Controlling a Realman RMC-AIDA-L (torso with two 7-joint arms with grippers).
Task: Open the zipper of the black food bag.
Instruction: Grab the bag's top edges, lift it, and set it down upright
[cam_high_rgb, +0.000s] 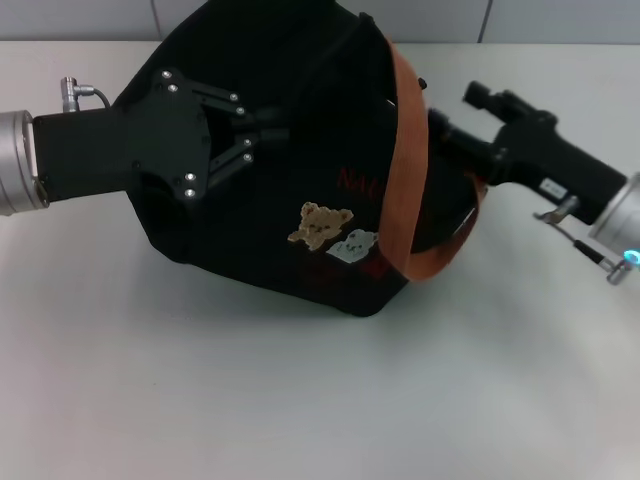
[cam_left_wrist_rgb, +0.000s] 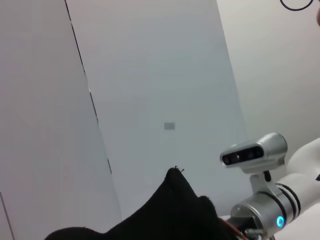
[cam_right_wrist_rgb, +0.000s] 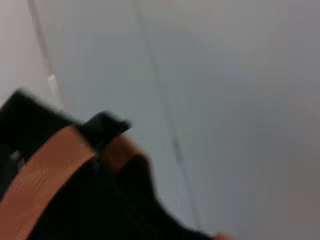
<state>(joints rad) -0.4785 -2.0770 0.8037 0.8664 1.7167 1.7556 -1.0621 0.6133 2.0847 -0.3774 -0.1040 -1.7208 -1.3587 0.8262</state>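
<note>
Fingers of the left gripper (cam_high_rgb: 262, 143) press closed against the boxy black fabric food bag (cam_high_rgb: 300, 230) on the white table (cam_high_rgb: 200, 400), bracing it, while the right gripper (cam_high_rgb: 440, 130), fingers open, must next find the unseen zipper.

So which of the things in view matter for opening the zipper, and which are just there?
Part of the job:
- black food bag, lying tilted on the table
- left gripper, over the bag's upper left side
- right gripper, at the bag's right end, behind the orange strap
- the zipper itself cannot be made out

Just there:
- white table
- grey wall panels
</note>
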